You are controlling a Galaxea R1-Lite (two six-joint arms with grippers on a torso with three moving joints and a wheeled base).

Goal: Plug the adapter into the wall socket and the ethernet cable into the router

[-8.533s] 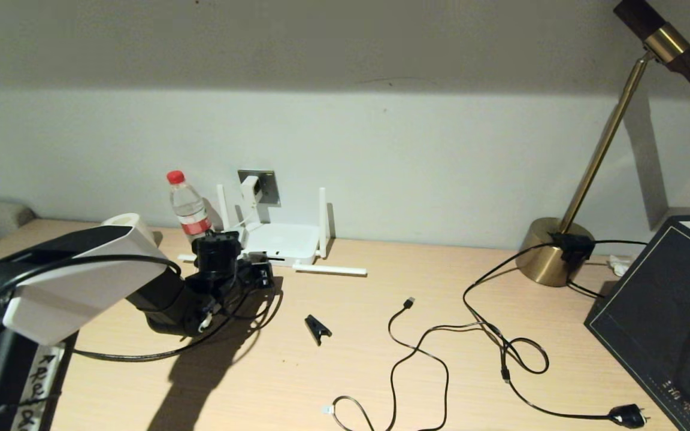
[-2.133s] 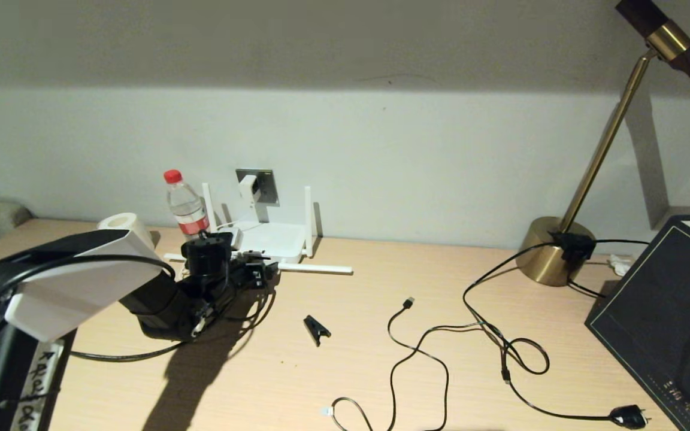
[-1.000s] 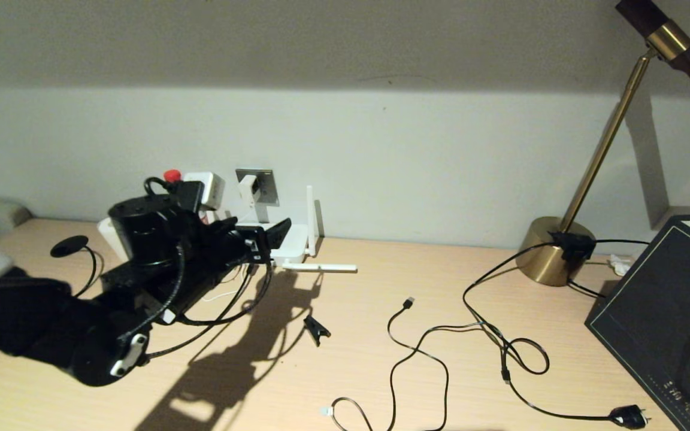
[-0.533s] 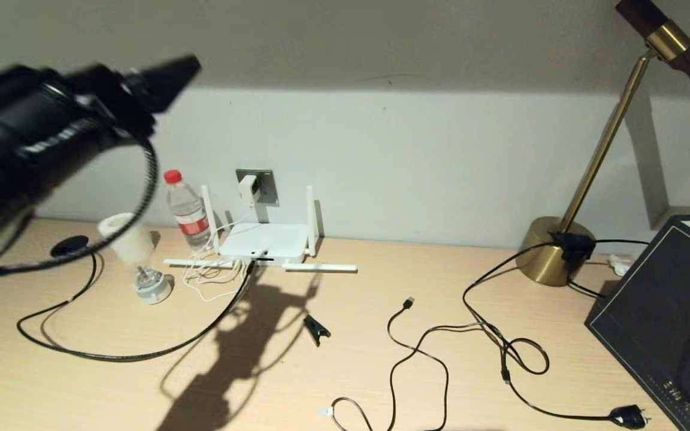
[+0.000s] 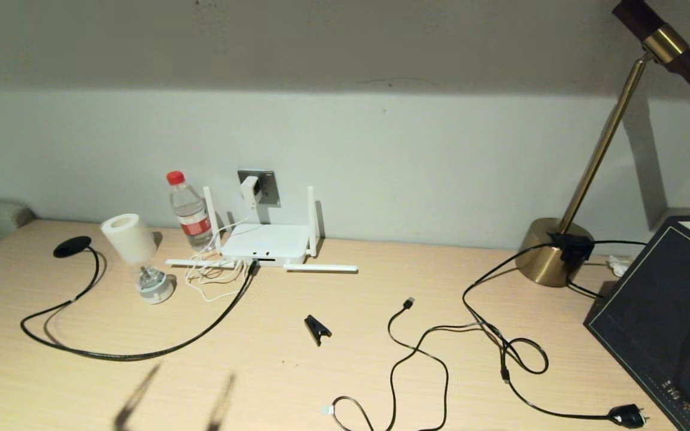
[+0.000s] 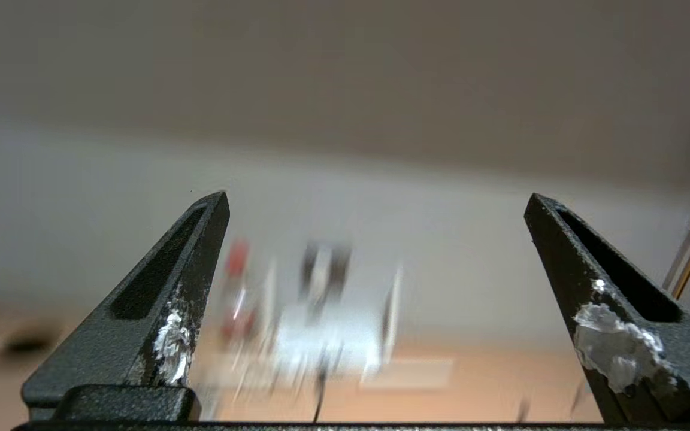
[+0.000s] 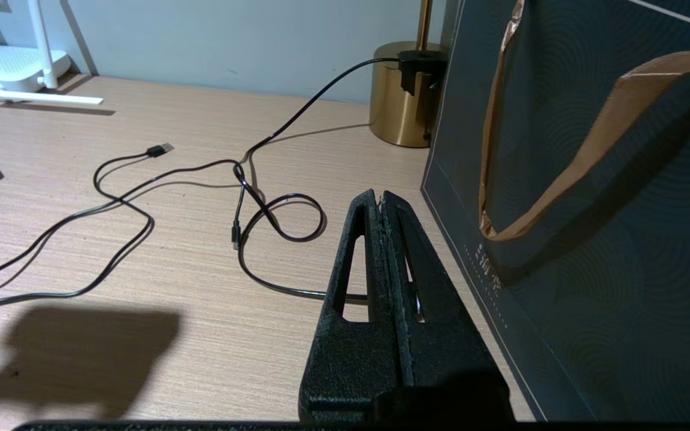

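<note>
The white router [image 5: 264, 242] lies against the wall with two antennas up and two flat on the desk. Above it, the white adapter [image 5: 251, 188] sits in the grey wall socket [image 5: 268, 187], its thin cord hanging to the desk. The black ethernet cable [image 5: 141, 354] curves from its round end [image 5: 71, 246] to the router's front edge, where its tip [image 5: 253, 267] meets a port. My left gripper [image 6: 376, 197] is open and empty, held in the air facing the blurred router [image 6: 321, 341]. My right gripper [image 7: 382, 194] is shut on nothing, low beside the dark bag [image 7: 590, 197].
A water bottle [image 5: 189, 211] and a white roll on a small stand [image 5: 128, 234] are left of the router. A black clip [image 5: 317, 328], a thin USB cable [image 5: 408, 350], a black plug [image 5: 626, 415] and a brass lamp base [image 5: 551, 251] lie to the right.
My left arm let go at the router, rose and pulled back out of the head view. The ethernet cable now stays at the router's front edge.
</note>
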